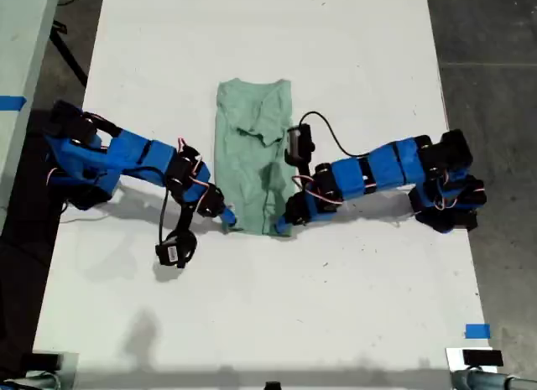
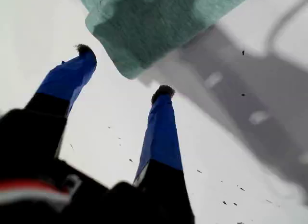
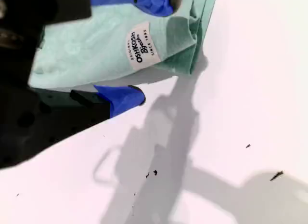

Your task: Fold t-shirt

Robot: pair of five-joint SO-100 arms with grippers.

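The t-shirt (image 1: pixel 252 155) is laid folded narrow at mid-counter (image 1: pixel 252 306). The first hand (image 2: pixel 124 71) is held spread just beside one corner. The second hand (image 3: pixel 150 49) is spread around the hem edge.

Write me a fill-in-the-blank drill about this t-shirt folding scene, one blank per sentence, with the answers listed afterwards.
1. The pale mint-green cloth t-shirt lies on a flat ____ table.
2. My first end effector is ____, with a corner of the t-shirt just beyond its fingertips.
3. The small white sewn-in tag on the t-shirt reads ____ B'gosh.

Missing words: white; open; OshKosh.
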